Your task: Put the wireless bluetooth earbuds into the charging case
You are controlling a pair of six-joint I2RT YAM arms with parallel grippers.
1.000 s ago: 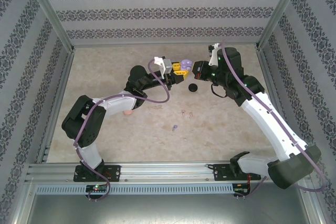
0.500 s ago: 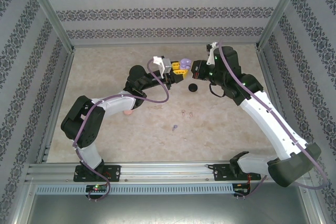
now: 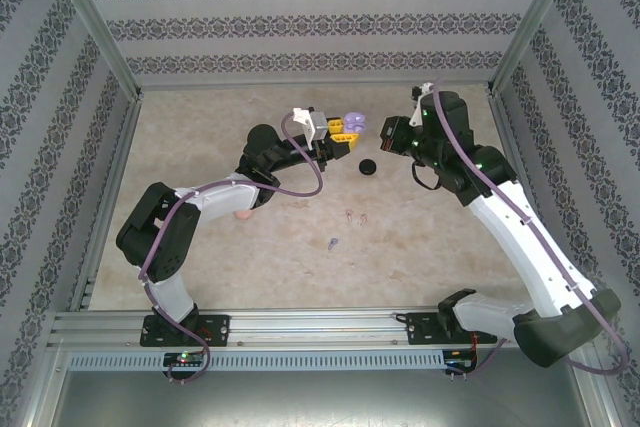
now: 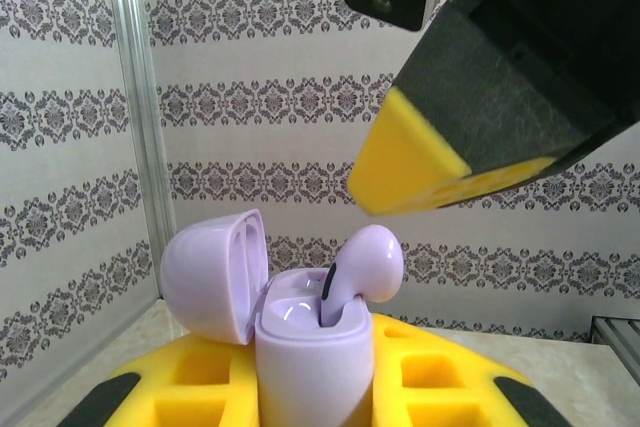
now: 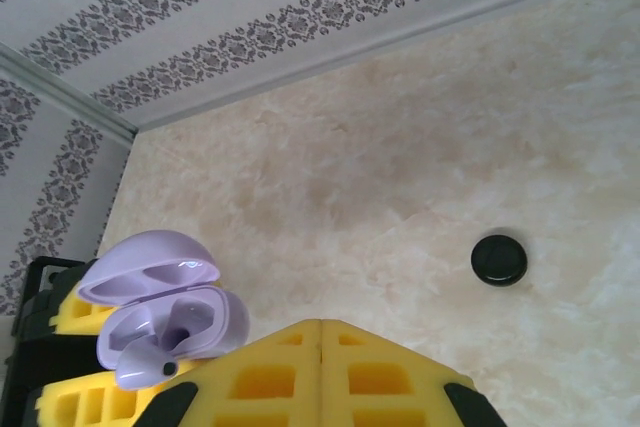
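While my left claw [image 3: 338, 131] pinches the open lilac charging case [image 4: 310, 347] upright between its yellow pads [image 4: 440, 392], lid [image 4: 215, 272] swung back, one glossy purple earbud [image 4: 365, 265] stands stem-down in a well, its bulb leaning out over the rim. My right claw [image 3: 390, 135], shut tight on nothing, has drawn back to the right from where it hovered at the case a second ago. On the table [image 3: 250, 277] lie one round black case [image 3: 368, 166], two pale earbuds [image 3: 348, 214] and one loose purple earbud [image 3: 332, 243].
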